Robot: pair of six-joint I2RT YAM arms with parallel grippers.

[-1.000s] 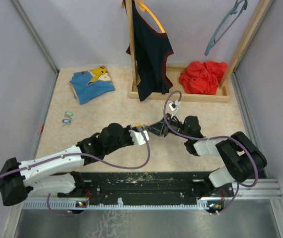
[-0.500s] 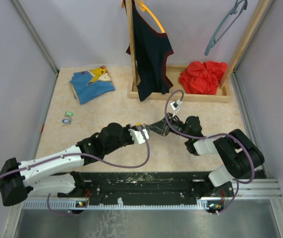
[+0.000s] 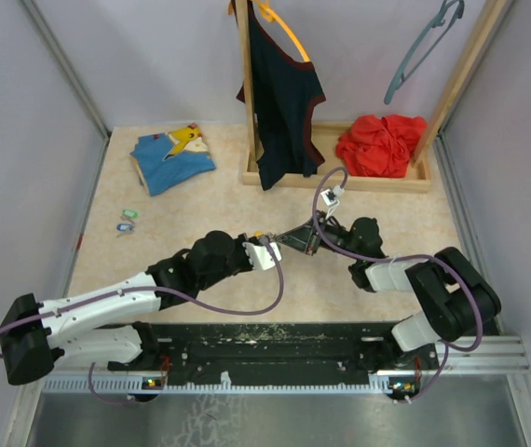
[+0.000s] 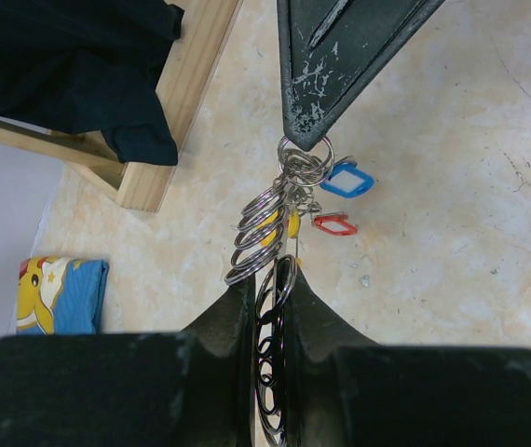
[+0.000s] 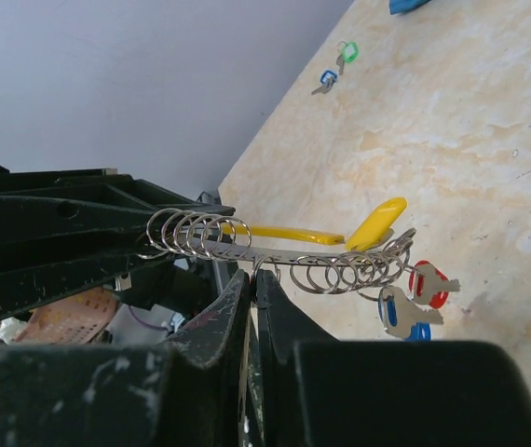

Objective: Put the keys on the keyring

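The keyring (image 4: 261,223) is a metal strip strung with several wire rings and a yellow tag (image 5: 375,223). It hangs above the table between my two grippers. A red-headed key (image 5: 430,282) and a blue-headed one (image 5: 398,315) dangle from its end. My left gripper (image 4: 270,275) is shut on the rings at one end. My right gripper (image 5: 251,275) is pinched shut on one small ring near the strip's middle. The keys (image 3: 128,221), one mint green (image 5: 347,51) and one blue (image 5: 327,79), lie together on the table far to the left, away from both grippers.
A wooden rack (image 3: 340,179) at the back holds a hanging dark shirt (image 3: 284,98) and a red cloth (image 3: 383,144). A folded blue garment (image 3: 172,156) lies at the back left. A teal hanger (image 3: 424,47) hangs at the upper right.
My right gripper has closed its jaws onto a ring of the keyring and shifted slightly. The left gripper keeps its hold in the same place.
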